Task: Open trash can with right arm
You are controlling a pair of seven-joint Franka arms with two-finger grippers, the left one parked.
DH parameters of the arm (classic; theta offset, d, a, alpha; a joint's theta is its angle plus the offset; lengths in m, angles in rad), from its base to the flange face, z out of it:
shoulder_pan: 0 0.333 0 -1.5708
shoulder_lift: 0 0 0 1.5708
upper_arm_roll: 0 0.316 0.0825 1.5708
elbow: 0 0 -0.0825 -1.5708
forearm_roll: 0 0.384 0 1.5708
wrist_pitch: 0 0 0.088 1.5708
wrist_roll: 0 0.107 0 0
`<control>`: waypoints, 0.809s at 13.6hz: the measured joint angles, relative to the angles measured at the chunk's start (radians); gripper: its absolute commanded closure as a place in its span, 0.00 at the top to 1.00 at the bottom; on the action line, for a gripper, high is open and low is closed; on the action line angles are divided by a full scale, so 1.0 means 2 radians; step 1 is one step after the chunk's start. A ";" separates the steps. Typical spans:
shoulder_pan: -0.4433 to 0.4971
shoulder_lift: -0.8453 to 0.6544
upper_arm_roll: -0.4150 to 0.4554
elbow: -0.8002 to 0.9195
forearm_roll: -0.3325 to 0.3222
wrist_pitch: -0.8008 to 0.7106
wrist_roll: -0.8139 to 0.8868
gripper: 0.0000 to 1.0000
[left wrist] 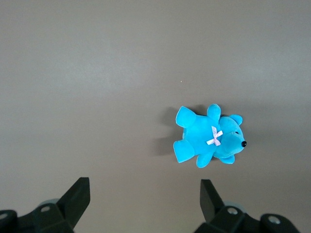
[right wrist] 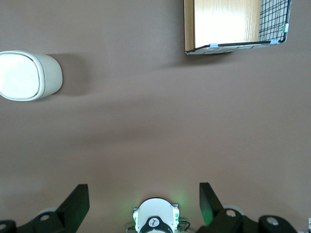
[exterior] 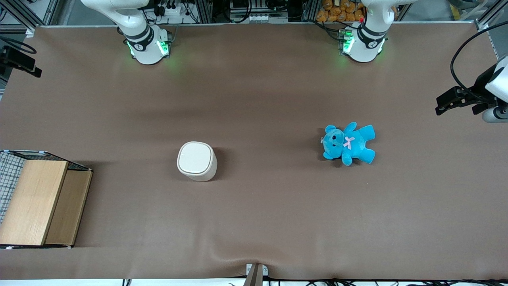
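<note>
The trash can (exterior: 197,161) was seen standing upright on the brown table (exterior: 254,222), its flat lid shut and facing up. Bare table was left all around it. The wooden box (exterior: 37,202) was placed toward the working arm's end. The gripper (right wrist: 143,204) was held high above the table, well apart from the trash can, fingers (right wrist: 77,204) spread apart.

Front view looks steeply down; wrist views face tabletop from high, only the right showing trash can (exterior: 197,161).
</note>
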 measured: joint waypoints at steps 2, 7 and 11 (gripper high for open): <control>0.000 0.000 0.000 0.000 0.000 0.000 0.000 1.00; 0.000 0.000 0.000 0.003 0.000 0.000 0.000 1.00; 0.000 0.008 0.003 0.006 0.000 -0.003 -0.001 1.00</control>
